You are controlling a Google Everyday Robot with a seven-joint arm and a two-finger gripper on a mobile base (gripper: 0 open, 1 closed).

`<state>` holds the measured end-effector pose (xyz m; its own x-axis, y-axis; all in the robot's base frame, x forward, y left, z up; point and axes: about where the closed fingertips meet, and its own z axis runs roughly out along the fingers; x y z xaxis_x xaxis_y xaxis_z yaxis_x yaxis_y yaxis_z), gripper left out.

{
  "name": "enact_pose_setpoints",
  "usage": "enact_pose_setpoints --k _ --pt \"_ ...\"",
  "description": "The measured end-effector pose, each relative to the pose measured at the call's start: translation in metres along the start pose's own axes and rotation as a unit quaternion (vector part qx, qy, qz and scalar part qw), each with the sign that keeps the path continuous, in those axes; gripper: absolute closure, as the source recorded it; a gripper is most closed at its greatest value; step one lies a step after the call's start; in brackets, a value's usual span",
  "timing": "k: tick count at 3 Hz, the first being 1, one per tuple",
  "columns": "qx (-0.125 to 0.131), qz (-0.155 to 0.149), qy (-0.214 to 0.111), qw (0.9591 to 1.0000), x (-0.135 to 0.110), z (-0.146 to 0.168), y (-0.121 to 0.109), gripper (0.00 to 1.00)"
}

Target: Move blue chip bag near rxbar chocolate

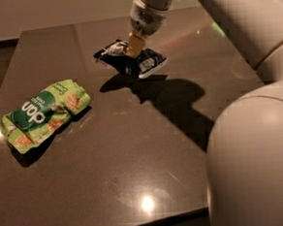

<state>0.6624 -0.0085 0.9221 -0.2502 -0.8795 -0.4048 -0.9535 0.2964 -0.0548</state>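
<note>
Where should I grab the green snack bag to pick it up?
Probably pinch the green bag across its narrow middle, coming straight down from above. It lies flat on the table, long and slanted, so your fingers can close over both long edges. The gripper is at the table's far side, holding the blue chip bag above the surface.
</note>
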Motion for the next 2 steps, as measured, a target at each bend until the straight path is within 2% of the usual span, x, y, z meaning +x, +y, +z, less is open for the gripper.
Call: enact_pose_setpoints --k 1,2 --pt "0.017 0.003 -0.007 0.9998 -0.025 0.011 -0.020 1.00" --pt "0.042 0.002 0.000 0.9991 -0.036 0.019 -0.042 1.00"
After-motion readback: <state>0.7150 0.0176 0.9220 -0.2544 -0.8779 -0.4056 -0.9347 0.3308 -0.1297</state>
